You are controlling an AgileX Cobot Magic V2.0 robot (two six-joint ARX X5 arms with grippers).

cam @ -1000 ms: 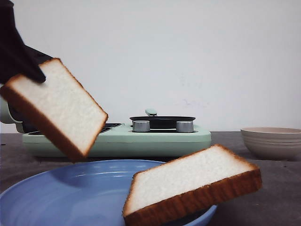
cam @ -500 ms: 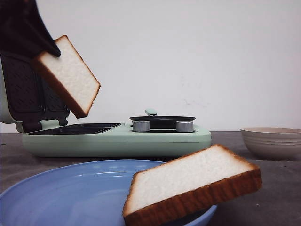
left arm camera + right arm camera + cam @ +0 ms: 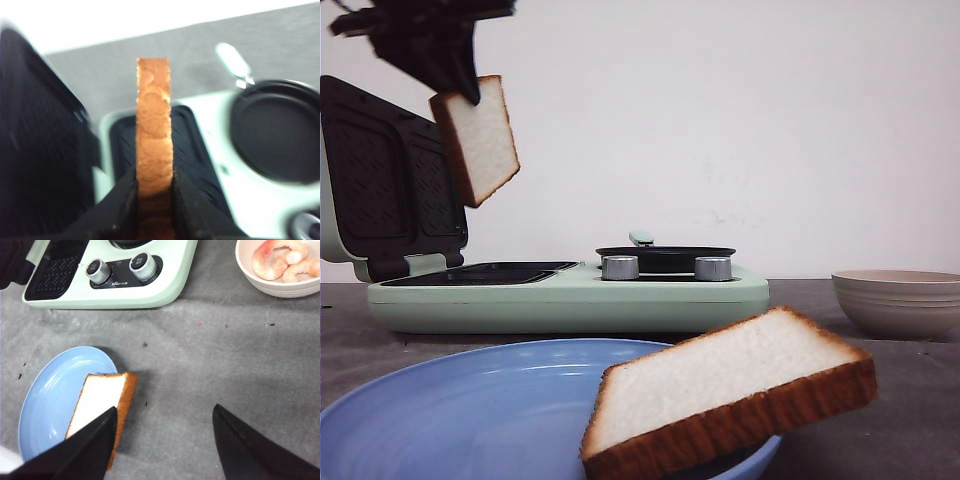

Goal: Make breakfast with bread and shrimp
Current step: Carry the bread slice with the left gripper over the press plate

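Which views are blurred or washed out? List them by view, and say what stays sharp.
Left wrist view: soft throughout, the black pan and grill plate blurred, the background blown out to white; only the held bread slice is fairly readable. Front view: sharp, though the left gripper is a dark silhouette. Right wrist view: crisp and evenly lit, shrimp clear.

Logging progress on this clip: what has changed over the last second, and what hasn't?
The left pincer, shut on one bread slice, has carried it up and away from the blue plate to above the open sandwich maker, and the slice now hangs nearly upright. The second slice still leans on the plate rim; the bowl of shrimp has not moved.
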